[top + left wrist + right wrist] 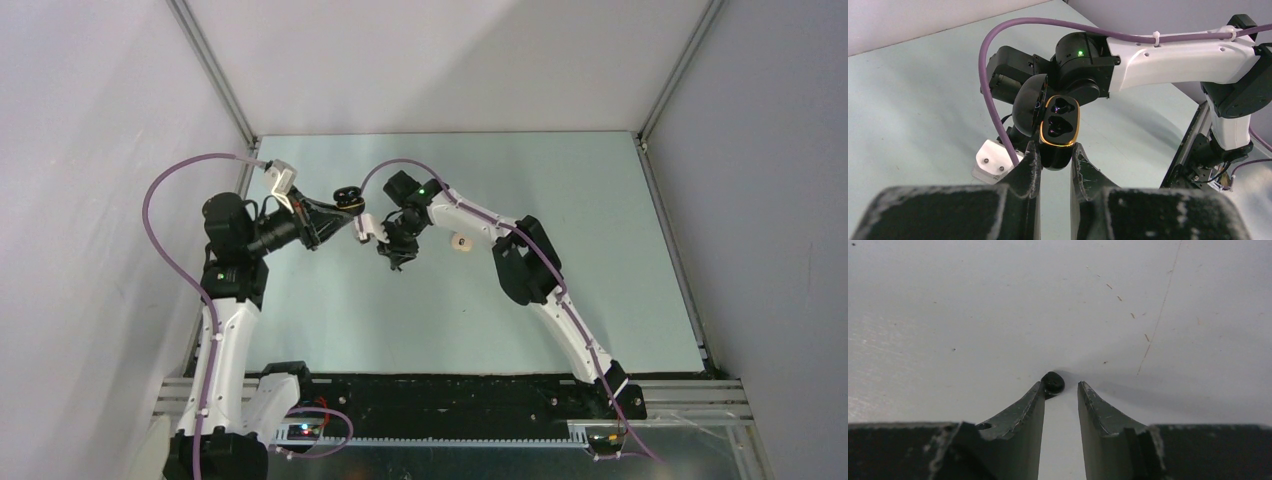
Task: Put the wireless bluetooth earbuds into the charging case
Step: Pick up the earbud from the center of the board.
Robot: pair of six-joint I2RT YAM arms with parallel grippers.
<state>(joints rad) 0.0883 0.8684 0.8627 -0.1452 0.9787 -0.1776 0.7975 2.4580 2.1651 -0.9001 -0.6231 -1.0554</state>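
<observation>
The left gripper (1054, 151) is clenched on the lower end of the black charging case (1060, 125) and holds it in the air over the far left part of the bench (600, 250). The case's lid (1029, 107) is swung open, and both sockets inside the gold-rimmed face are empty. The right gripper (1060, 387) points down at the bench left of its centre, about midway between its near and far edges, with its jaws narrowly apart and grasping nothing. A black earbud (1052, 382) lies on the bench touching the tip of one finger. A small cream-white round piece (460, 241) lies just beside the right arm; whether it is an earbud or a case, I cannot tell.
</observation>
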